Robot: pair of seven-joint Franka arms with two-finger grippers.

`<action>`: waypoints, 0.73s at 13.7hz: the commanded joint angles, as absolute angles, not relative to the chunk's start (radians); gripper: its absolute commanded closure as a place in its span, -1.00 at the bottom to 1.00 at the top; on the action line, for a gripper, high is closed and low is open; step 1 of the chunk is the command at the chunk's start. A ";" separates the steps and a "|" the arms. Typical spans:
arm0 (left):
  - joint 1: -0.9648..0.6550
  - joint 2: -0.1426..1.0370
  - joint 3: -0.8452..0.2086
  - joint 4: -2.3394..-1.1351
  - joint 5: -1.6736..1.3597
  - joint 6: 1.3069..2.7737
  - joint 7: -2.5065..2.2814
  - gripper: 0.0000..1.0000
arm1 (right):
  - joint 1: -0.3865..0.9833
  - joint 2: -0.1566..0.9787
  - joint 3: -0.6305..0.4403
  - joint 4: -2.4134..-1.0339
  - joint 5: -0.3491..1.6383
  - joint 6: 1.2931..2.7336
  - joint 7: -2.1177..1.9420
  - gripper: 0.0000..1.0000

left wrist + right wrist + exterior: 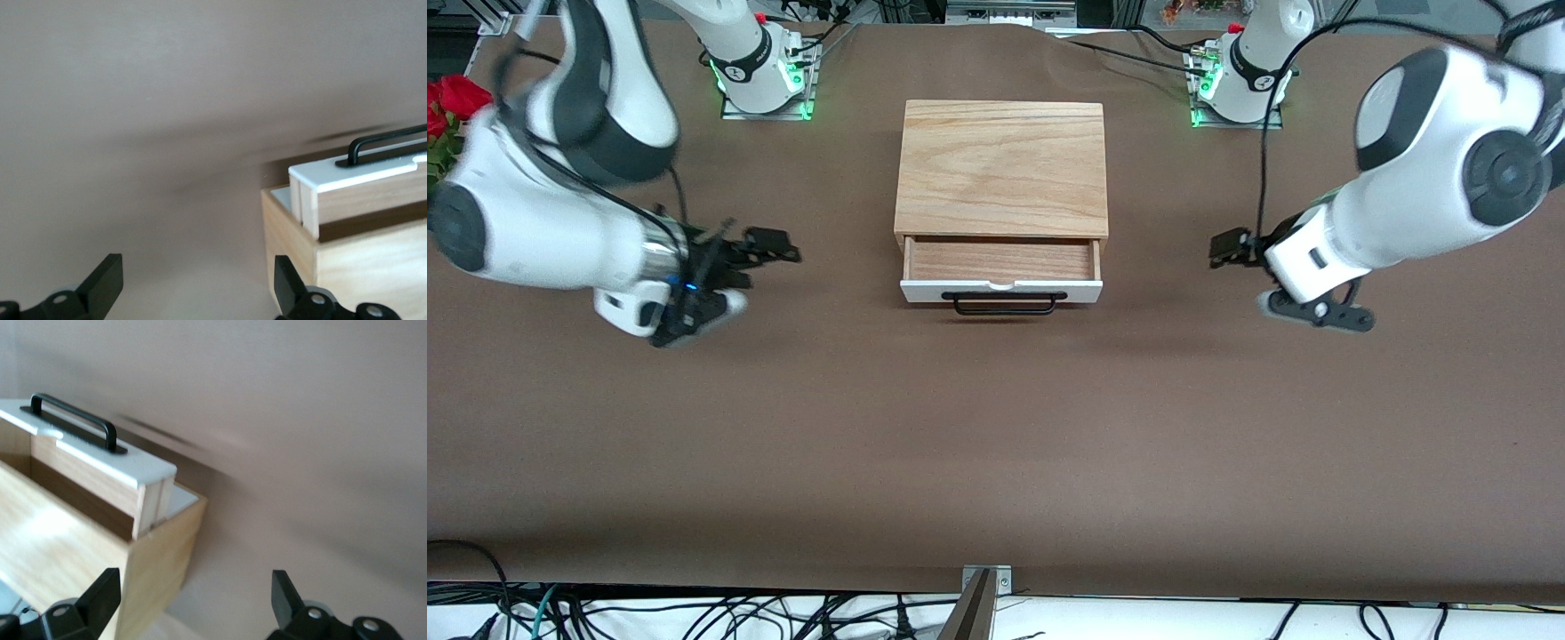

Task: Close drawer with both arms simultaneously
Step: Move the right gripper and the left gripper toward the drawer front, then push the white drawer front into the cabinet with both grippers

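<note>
**Drawer's still poking out, both arms in motion off to the sides**

Starting at the business ends: the left gripper (1232, 249) hangs over bare worktop (996, 444) toward its own arm's end, level with the open drawer (1000, 269) but well apart from it. Its wrist view shows both fingers spread wide with nothing between them. The right gripper (769, 249) mirrors that at the right arm's end, also wide open and empty, also well clear of the box.

The drawer itself sits partway pulled out of the oak-coloured box (1001, 167) in the middle of the worktop, white front (1000, 291) and black bar handle (1003, 304) facing the front camera, light wood interior showing and empty.

My read: this is the approach step, no contact yet. Next each gripper needs to swing in front of the white panel, one toward each end, then both push together toward the box so the drawer doesn't skew and jam.

Count: two arms, two grippers, one box, one drawer, one handle. Some red roses (449, 102) peek in at the edge.
</note>
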State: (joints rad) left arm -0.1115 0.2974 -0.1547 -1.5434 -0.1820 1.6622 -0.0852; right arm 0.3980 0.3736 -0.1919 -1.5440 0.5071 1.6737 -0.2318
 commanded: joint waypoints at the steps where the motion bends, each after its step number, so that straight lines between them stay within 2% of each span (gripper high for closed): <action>1: -0.143 0.392 -0.152 -1.503 -0.241 1.698 -0.097 -1.00 | 0.454 0.475 -0.198 -1.526 0.644 1.764 -0.225 -1.00; 5: -0.187 0.482 -0.152 -1.522 -0.342 1.765 -0.106 -1.00 | 0.538 0.578 -0.198 -1.526 0.764 1.940 -0.225 -1.00; 10: -0.274 0.532 -0.152 -1.542 -0.344 1.883 -0.167 -1.00 | 0.577 0.618 -0.198 -1.548 0.831 2.002 -0.225 -1.00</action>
State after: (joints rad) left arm -0.2449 0.5173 -0.1582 -1.5428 -0.3230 1.8411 -0.1366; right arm 0.5675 0.6153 -0.1903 -1.5427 0.8086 1.9917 -0.2314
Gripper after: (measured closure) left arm 0.000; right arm 0.000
